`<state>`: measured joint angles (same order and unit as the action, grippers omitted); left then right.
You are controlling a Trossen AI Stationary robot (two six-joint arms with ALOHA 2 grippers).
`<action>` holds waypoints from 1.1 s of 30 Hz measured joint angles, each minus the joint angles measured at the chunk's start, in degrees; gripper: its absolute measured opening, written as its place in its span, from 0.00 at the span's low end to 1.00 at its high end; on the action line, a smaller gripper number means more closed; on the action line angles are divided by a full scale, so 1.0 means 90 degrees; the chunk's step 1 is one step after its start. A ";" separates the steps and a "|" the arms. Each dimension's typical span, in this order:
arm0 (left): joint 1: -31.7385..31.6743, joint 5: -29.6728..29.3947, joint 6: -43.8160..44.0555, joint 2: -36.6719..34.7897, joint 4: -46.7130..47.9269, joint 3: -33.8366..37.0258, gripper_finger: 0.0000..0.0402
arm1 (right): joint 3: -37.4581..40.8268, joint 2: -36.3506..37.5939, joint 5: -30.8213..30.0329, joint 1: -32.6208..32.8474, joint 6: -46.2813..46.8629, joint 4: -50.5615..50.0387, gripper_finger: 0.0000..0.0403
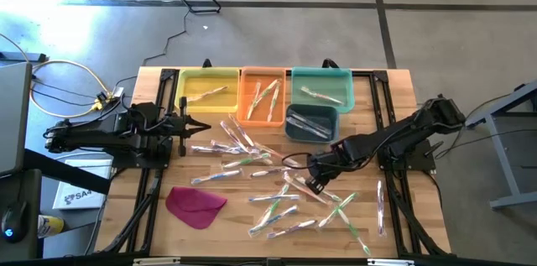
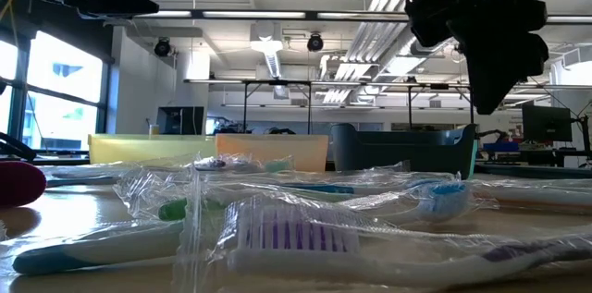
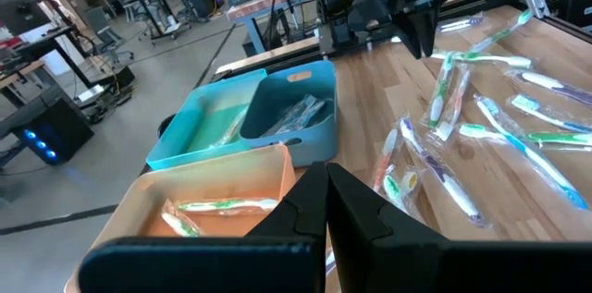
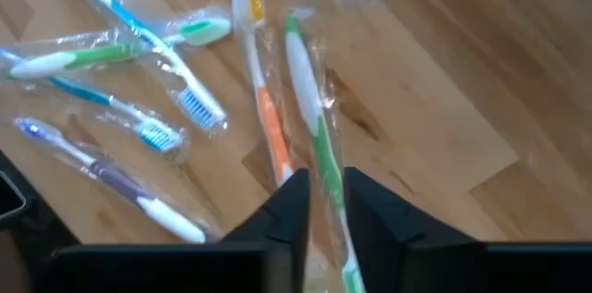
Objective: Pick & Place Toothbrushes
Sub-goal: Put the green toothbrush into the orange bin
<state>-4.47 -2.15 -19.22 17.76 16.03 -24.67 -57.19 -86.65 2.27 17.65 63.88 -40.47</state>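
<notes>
Many wrapped toothbrushes lie scattered flat on the wooden table. My right gripper points steeply down over the middle of the scatter. It is open a little, its fingertips on either side of a green-handled toothbrush. An orange-handled one lies right beside it. In the low view the right gripper hangs above the pile. My left gripper waits shut at the table's left, level, by the yellow bin.
Four bins stand along the far edge, each with toothbrushes inside: yellow, orange, teal and a dark blue-grey one in front of the teal. A magenta cloth piece lies near the front left. One toothbrush lies apart at the right.
</notes>
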 joint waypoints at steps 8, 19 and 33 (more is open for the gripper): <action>-0.0002 -0.0001 0.0000 0.0000 0.0000 0.0000 0.00 | 0.0000 0.0000 -0.0131 0.0090 -0.0119 -0.0002 0.38; -0.0001 -0.0001 0.0000 0.0002 0.0000 0.0000 0.00 | 0.0000 -0.0009 -0.0720 0.0629 -0.0083 0.0042 0.40; -0.0001 -0.0001 0.0000 0.0001 0.0001 0.0000 0.00 | 0.0005 -0.0996 -0.0566 0.0845 -0.0053 0.0126 0.40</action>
<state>-4.48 -2.17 -19.22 17.77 16.04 -24.67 -57.14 -95.62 -2.83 25.25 63.40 -39.34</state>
